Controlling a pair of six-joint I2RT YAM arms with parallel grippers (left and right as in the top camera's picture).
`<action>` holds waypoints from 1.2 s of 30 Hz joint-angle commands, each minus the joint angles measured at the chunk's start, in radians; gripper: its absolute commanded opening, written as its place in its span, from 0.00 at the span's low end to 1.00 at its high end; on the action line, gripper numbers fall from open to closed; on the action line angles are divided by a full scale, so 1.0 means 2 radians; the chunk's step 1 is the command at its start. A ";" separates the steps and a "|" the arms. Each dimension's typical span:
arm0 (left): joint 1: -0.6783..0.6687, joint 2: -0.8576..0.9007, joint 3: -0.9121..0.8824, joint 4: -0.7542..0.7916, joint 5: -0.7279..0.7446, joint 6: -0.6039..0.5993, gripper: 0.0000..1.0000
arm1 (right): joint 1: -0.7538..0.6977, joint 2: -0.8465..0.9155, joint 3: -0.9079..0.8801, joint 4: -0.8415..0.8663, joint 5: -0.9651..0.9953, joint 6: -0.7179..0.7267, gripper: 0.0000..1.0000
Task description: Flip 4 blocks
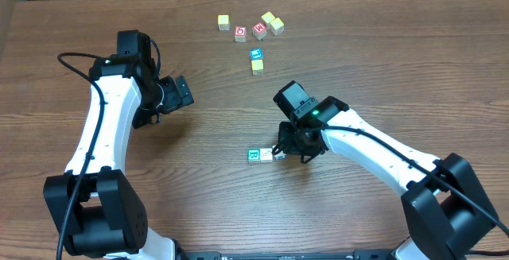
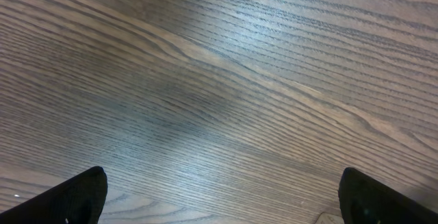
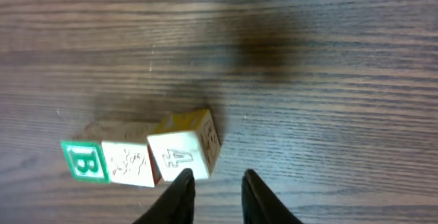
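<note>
The right gripper (image 3: 215, 198), fingers narrowly parted and empty, hovers just beside the tilted numbered block (image 3: 179, 157), opposite the green block (image 3: 84, 161).

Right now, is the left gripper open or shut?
Open: the left gripper has fingers at opposite edges of its wrist view, only tabletop between them.

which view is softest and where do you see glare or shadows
Right wrist: softest, the block marked 4 and the green B block look slightly blurred, with a dark shadow patch on the table beyond them. Left wrist: a pale glare band crosses the wood grain, and the left fingers are only dark unfocused shapes in the bottom corners. Overhead: evenly lit and sharp, shadows faint.
</note>
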 commanded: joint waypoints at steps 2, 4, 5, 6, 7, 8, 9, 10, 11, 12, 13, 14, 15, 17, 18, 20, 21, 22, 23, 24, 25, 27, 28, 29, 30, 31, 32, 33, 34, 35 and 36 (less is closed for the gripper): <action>-0.001 0.004 0.008 0.000 -0.005 0.010 1.00 | 0.001 0.020 -0.003 0.003 0.026 0.021 0.21; -0.001 0.004 0.008 0.000 -0.005 0.009 1.00 | 0.001 0.022 -0.003 0.003 0.025 0.021 0.21; -0.001 0.004 0.008 0.000 -0.005 0.010 1.00 | 0.001 0.022 -0.003 0.003 0.022 0.021 0.21; -0.001 0.004 0.008 0.000 -0.005 0.010 1.00 | 0.001 0.022 -0.003 0.003 0.019 0.021 0.21; -0.001 0.004 0.008 0.000 -0.005 0.009 1.00 | 0.001 0.022 -0.003 0.003 0.017 0.021 0.21; -0.001 0.004 0.008 0.000 -0.005 0.010 1.00 | 0.001 0.022 -0.003 0.003 0.014 0.021 0.21; -0.001 0.004 0.008 0.000 -0.005 0.010 1.00 | 0.001 0.022 -0.003 0.003 0.011 0.021 0.21; -0.001 0.004 0.008 0.000 -0.005 0.010 1.00 | 0.001 0.022 -0.003 0.002 0.011 0.021 0.21; -0.001 0.004 0.008 0.000 -0.005 0.010 1.00 | 0.001 0.022 -0.003 0.001 0.011 0.021 0.21; -0.001 0.004 0.008 0.000 -0.005 0.009 1.00 | 0.001 0.022 -0.003 -0.001 0.011 0.021 0.21; -0.001 0.004 0.008 0.000 -0.005 0.010 1.00 | 0.001 0.022 -0.003 -0.001 0.011 0.021 0.21; -0.001 0.004 0.008 0.000 -0.005 0.010 1.00 | 0.001 0.022 -0.003 -0.002 0.011 0.021 0.21; -0.001 0.004 0.008 0.000 -0.005 0.010 1.00 | 0.001 0.022 -0.003 -0.003 0.011 0.021 0.21; -0.001 0.004 0.008 0.000 -0.005 0.009 1.00 | 0.001 0.022 -0.003 -0.001 0.012 0.021 0.21; -0.001 0.004 0.008 0.000 -0.005 0.010 1.00 | 0.001 0.022 -0.003 0.002 0.017 0.021 0.20; -0.001 0.004 0.008 0.000 -0.005 0.010 1.00 | 0.001 0.022 -0.006 0.012 0.039 0.021 0.11; -0.001 0.004 0.008 0.000 -0.005 0.010 1.00 | 0.001 0.022 -0.009 0.017 0.039 0.021 0.10; -0.001 0.004 0.008 0.000 -0.005 0.010 1.00 | 0.001 0.022 -0.015 0.024 0.038 0.023 0.08; -0.001 0.004 0.008 0.000 -0.005 0.010 1.00 | 0.001 0.022 -0.020 0.030 0.036 0.023 0.07; -0.001 0.004 0.008 0.000 -0.005 0.009 1.00 | 0.001 0.022 -0.025 0.035 0.033 0.023 0.06; -0.001 0.004 0.008 0.000 -0.005 0.010 1.00 | 0.001 0.022 -0.030 0.041 0.026 0.023 0.06; -0.001 0.004 0.008 0.000 -0.005 0.010 1.00 | 0.001 0.022 -0.034 0.047 0.010 0.022 0.04; -0.001 0.004 0.008 0.000 -0.005 0.009 1.00 | 0.001 0.022 -0.035 0.048 0.005 0.022 0.04; -0.001 0.004 0.008 0.000 -0.005 0.010 1.00 | 0.001 0.022 -0.034 0.048 0.001 0.022 0.04; -0.001 0.004 0.008 0.000 -0.005 0.009 1.00 | 0.001 0.022 -0.034 0.048 -0.001 0.022 0.04; -0.001 0.004 0.008 0.000 -0.005 0.010 1.00 | 0.001 0.022 -0.034 0.048 -0.003 0.022 0.04; -0.001 0.004 0.008 0.000 -0.005 0.009 1.00 | 0.001 0.022 -0.034 0.048 -0.006 0.022 0.04; -0.001 0.004 0.008 0.000 -0.005 0.010 1.00 | 0.001 0.022 -0.034 0.048 -0.010 0.022 0.04; -0.001 0.004 0.008 0.000 -0.005 0.010 1.00 | 0.001 0.022 -0.034 0.048 -0.014 0.022 0.04; -0.001 0.004 0.008 0.000 -0.005 0.009 1.00 | 0.001 0.022 -0.034 0.049 -0.018 0.022 0.04; -0.001 0.004 0.008 0.000 -0.005 0.010 1.00 | 0.001 0.022 -0.034 0.050 -0.021 0.022 0.04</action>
